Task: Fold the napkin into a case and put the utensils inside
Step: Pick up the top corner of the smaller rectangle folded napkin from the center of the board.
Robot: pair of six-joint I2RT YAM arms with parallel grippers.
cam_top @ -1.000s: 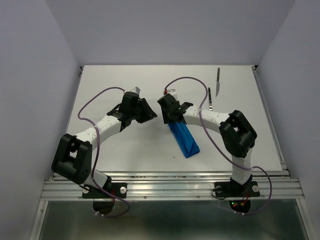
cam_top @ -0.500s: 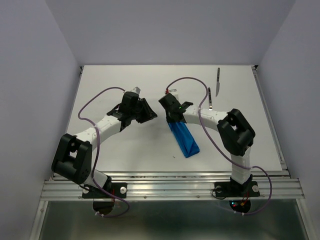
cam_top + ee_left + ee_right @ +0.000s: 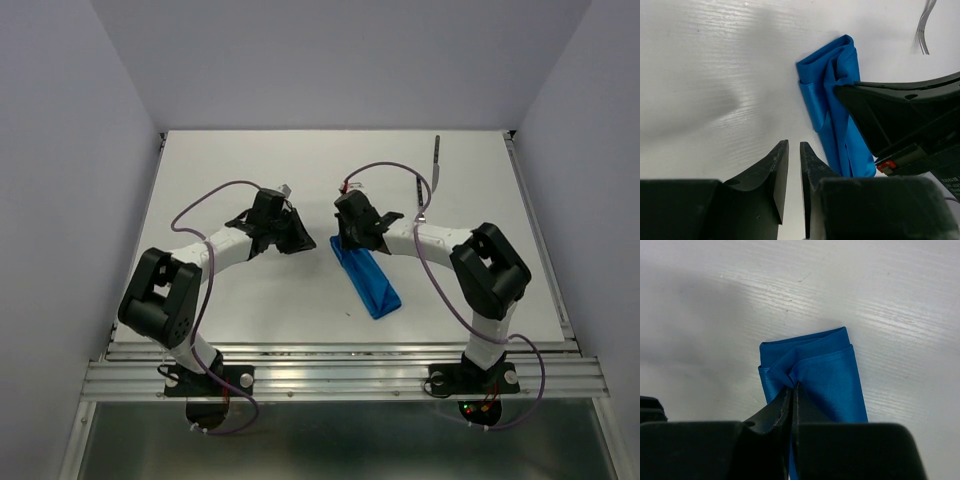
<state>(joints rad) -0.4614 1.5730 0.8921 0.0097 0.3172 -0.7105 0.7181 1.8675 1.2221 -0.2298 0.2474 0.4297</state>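
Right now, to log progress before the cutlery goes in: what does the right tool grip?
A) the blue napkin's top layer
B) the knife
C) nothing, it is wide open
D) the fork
A: in the right wrist view the right tool is pinched shut on the upper layer at the end of the napkin.

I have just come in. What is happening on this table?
Two robot arms are working on a folded blue napkin. The right pincer is shut on the upper layer of cloth at one end of it. The left pincer hovers just beside the napkin, its jaws slightly apart, holding nothing. The fork and the knife lie on the table farther back, not yet inside.
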